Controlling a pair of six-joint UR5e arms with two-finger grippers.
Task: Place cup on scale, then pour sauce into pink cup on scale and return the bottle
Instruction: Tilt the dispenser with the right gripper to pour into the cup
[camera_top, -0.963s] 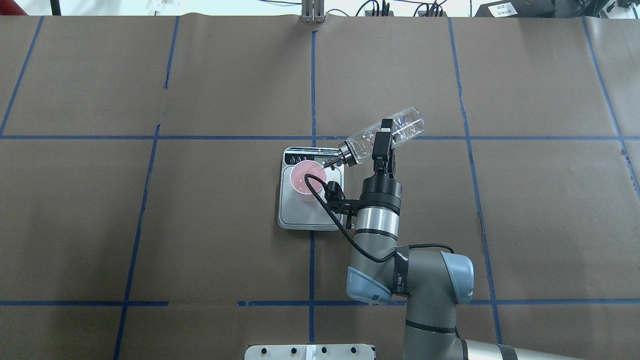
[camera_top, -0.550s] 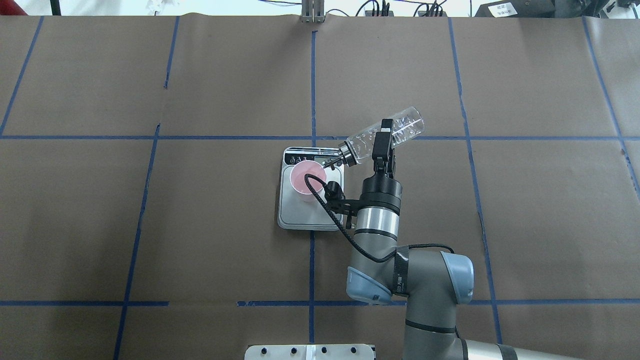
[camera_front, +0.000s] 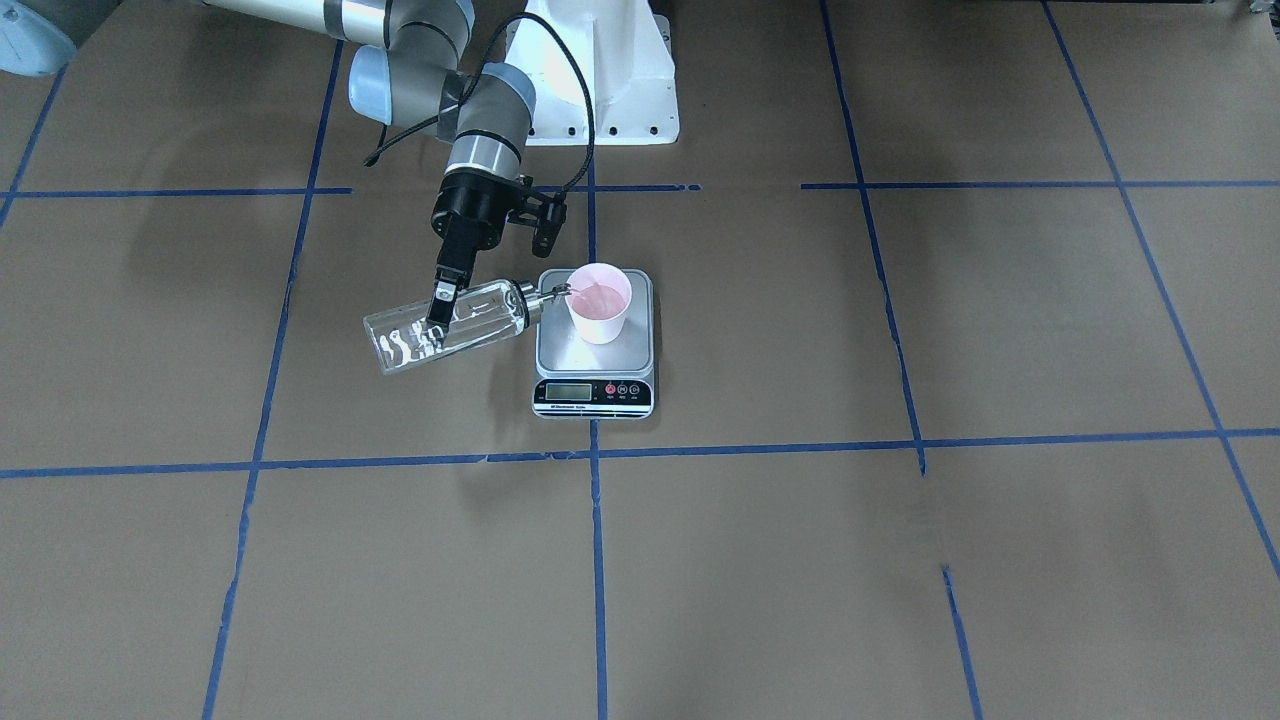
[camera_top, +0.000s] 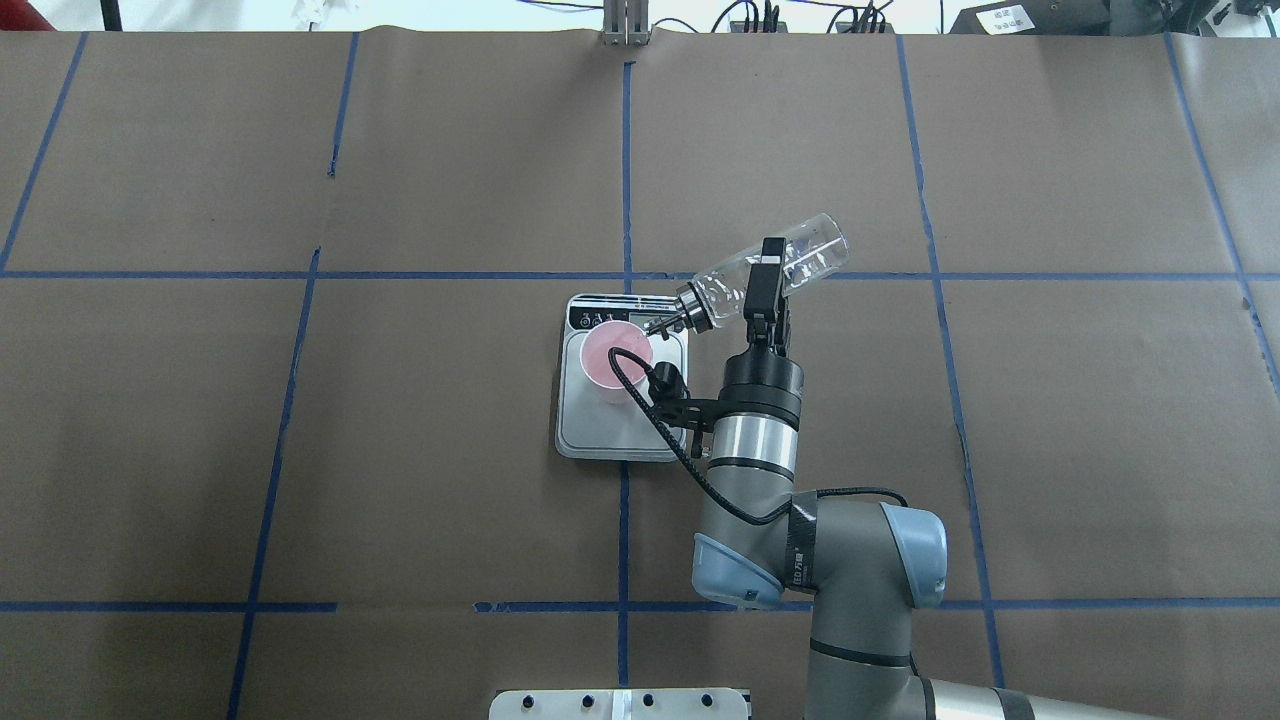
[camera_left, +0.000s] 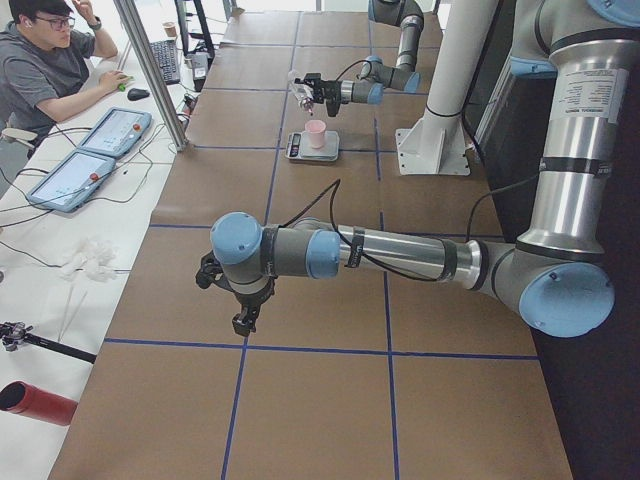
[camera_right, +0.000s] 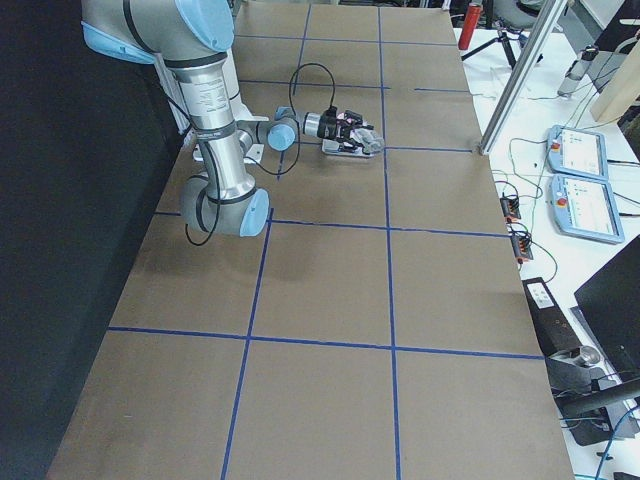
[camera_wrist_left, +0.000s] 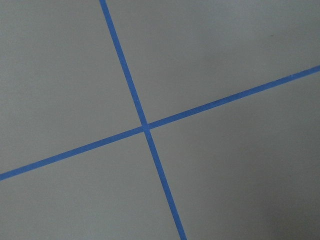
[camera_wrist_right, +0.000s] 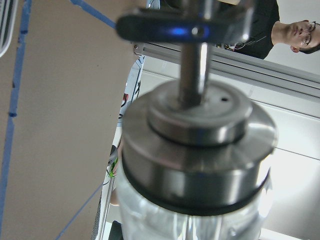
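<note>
Right gripper (camera_top: 764, 282) is clamped across the middle of the small clear glass bottle with the silver pour-spout cap (camera_top: 808, 250), its 2 black fingers pinching the barrel. The bottle lies tipped almost flat above the table. Its thin metal spout (camera_top: 664, 323) reaches over the rim of the small tapered pale pink cup (camera_top: 598, 362). In the front view the spout tip (camera_front: 556, 291) sits at the cup's edge, and the cup's inside (camera_front: 600, 298) shows a darker level patch, probably liquid already in it. The clear sauce (camera_front: 402, 345) is hard to make out beyond white glints in the glass.

The cup stands upright on the square silver-grey plate of the flat digital scale (camera_top: 620, 430), toward the black display strip (camera_front: 567, 392), whose reading is too small to make out.

Over the last 1 second nothing has shifted: bottle, gripper and cup sit as they did. Only the bubbles near the bottle's neck have thinned out. I judge this a held pour, with flow slowing or finished. What remains is righting the bottle and returning it.

Around them lies brown paper with blue tape lines (camera_top: 626, 180). The left gripper (camera_left: 243, 320) hangs well apart over bare paper; I cannot tell how its jaws stand.
</note>
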